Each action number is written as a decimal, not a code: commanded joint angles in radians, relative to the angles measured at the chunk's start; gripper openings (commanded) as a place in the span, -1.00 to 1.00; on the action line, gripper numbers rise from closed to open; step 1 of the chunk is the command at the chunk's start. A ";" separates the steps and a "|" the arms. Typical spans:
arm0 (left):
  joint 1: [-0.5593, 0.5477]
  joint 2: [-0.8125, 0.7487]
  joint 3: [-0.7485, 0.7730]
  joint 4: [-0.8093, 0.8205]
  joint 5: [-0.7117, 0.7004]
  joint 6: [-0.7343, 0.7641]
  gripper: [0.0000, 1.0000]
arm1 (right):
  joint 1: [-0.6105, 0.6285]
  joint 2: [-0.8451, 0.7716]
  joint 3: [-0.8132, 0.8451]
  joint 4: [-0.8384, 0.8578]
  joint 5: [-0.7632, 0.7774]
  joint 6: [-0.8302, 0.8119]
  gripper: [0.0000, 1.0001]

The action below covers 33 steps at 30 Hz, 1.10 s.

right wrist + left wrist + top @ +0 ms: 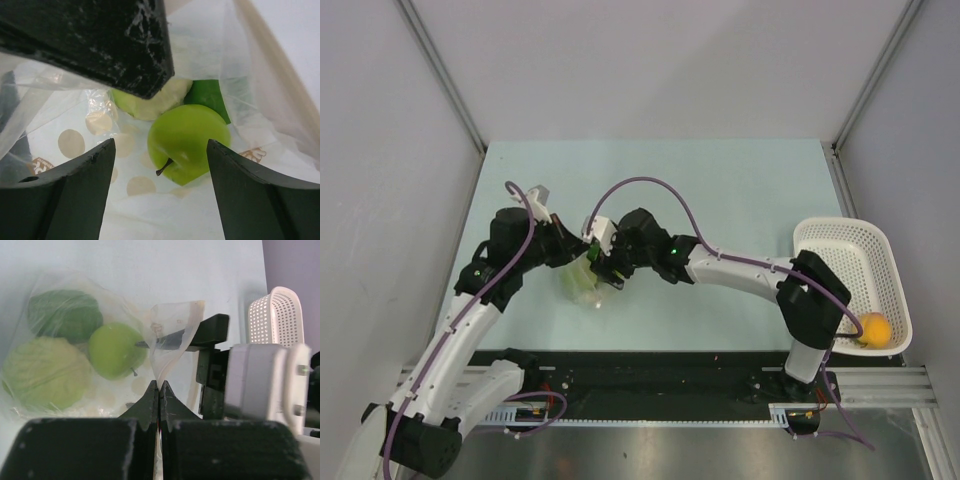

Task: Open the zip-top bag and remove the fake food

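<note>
The clear zip-top bag [582, 279] lies on the pale table between the arms. In the left wrist view the bag [60, 340] holds a lime green apple [116, 350], a light green fruit [45, 372] and a dark green fruit [64, 315]. My left gripper [159, 385] is shut on the bag's rim and holds the mouth up. My right gripper [160, 147] is open inside the bag's mouth, its fingers either side of the green apple [187, 142], not touching it. An orange fruit [874, 328] lies in the white basket [855, 245].
The white mesh basket stands at the table's right edge; it also shows in the left wrist view [275, 315]. Grey walls close in the table on the left, right and back. The two arms [620, 250] crowd together over the bag.
</note>
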 commanded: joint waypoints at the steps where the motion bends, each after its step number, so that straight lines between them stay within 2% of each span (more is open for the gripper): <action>1: -0.006 0.011 0.005 0.054 0.030 -0.024 -0.99 | -0.001 0.051 0.040 0.046 0.019 -0.042 0.59; 7: -0.006 0.026 0.011 0.058 0.044 -0.033 -0.99 | 0.007 0.125 0.039 0.146 0.094 -0.040 0.68; 9: -0.006 0.026 0.009 0.055 0.044 -0.033 -1.00 | 0.020 0.145 0.039 0.163 0.135 -0.055 0.79; 24: -0.006 0.046 -0.003 0.038 0.001 0.000 -0.99 | 0.026 0.226 -0.016 0.155 0.215 -0.023 0.85; 28: -0.006 0.073 0.000 0.040 -0.016 0.011 -0.99 | 0.027 0.238 -0.045 0.164 0.285 -0.020 0.94; 33: -0.006 0.115 0.006 0.057 -0.025 0.022 -1.00 | 0.022 0.258 -0.053 0.177 0.301 -0.002 0.98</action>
